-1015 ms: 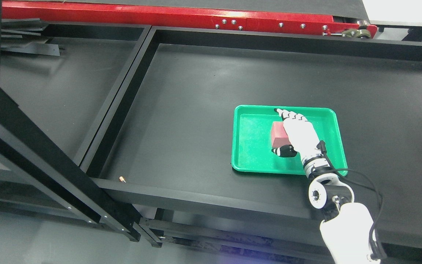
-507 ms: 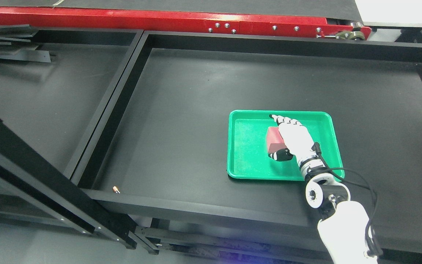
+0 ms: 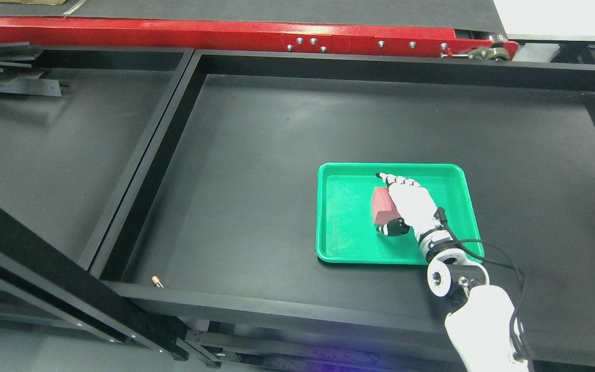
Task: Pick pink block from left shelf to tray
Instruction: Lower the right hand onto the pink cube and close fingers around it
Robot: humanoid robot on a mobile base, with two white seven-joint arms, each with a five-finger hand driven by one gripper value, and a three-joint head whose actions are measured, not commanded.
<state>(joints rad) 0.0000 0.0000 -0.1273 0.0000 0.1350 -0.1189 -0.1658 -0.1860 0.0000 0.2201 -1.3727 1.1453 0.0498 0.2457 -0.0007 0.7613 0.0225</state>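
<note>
The pink block lies inside the green tray, at its middle. My right hand comes in from the lower right and covers the block's right side. Its fingers stretch across the block's top toward the tray's far rim, and the black-tipped thumb is open beside the block's near side. The block looks to rest on the tray floor. The left arm is out of view.
The tray sits in a large black shelf bay with raised walls. A second black bay is on the left. A small copper-coloured object lies in the near left corner. A red beam runs along the back. A black post crosses the lower left.
The whole picture has shifted down and left, so the camera moved. The open hand has lowered around the block in the tray.
</note>
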